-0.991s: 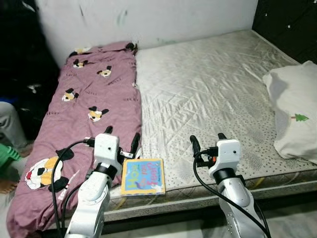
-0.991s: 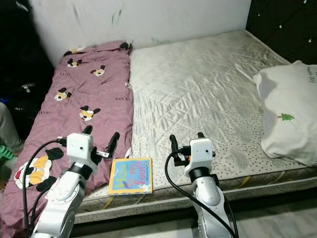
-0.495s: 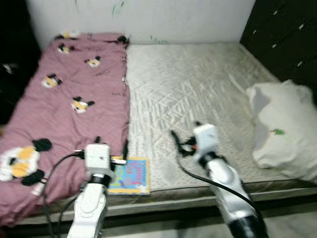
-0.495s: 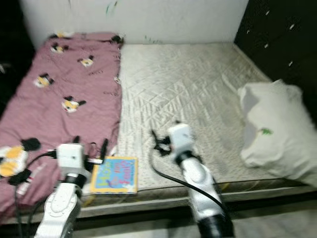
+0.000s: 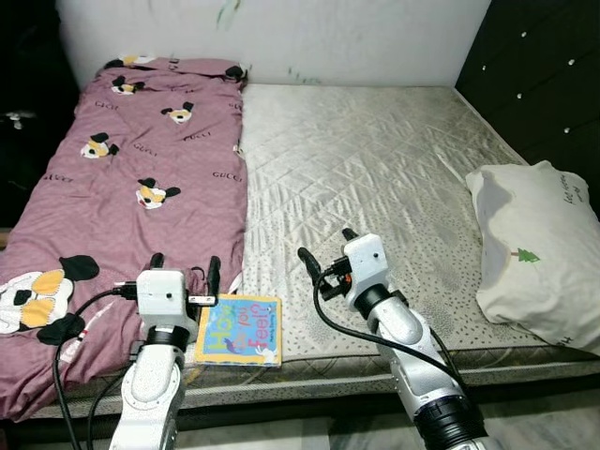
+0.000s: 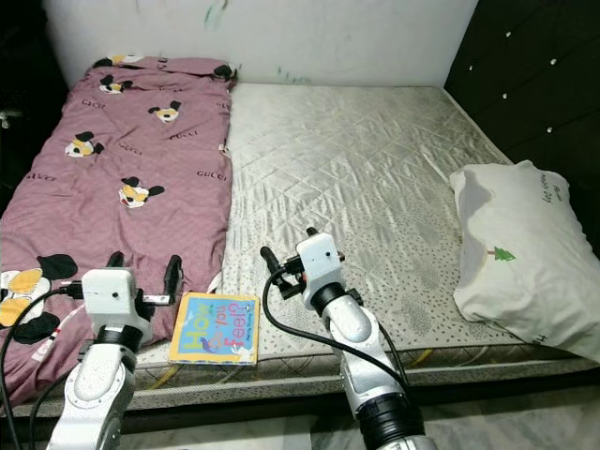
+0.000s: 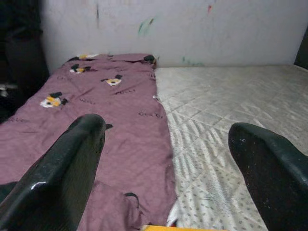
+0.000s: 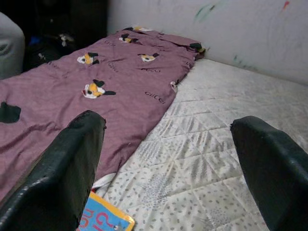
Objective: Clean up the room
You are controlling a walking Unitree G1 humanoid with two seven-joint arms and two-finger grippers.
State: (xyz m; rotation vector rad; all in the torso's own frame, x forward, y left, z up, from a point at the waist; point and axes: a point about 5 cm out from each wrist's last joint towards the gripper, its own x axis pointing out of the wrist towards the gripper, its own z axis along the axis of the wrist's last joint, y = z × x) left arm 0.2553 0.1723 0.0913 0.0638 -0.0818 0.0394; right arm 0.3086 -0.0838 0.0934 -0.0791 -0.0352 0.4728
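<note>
Before you lies the bed (image 5: 394, 178), a wide mattress quilted in a pale diamond stitch with fine dots toward its near edge; the broad middle of it is open room, bounded by the white wall (image 5: 309, 37) at the far side and the dark studded panel (image 5: 544, 84) on your right. A mauve blanket (image 5: 112, 178), soft and printed with cartoon mouse faces, covers the mattress's left strip from the wall down to the near edge; its inner hem runs straight along the quilting. A plump white pillow (image 5: 534, 248) with a small green tree mark lies at the right edge, well apart from both arms. The picture book (image 5: 240, 330), flat, square-cornered and brightly coloured, rests at the near edge just beside the blanket's hem. Your left hand (image 5: 185, 272) hovers over the blanket just left of the book, fingers spread wide, holding nothing; your right hand (image 5: 324, 246) hangs above bare mattress to the book's right, fingers likewise wide apart and empty.
</note>
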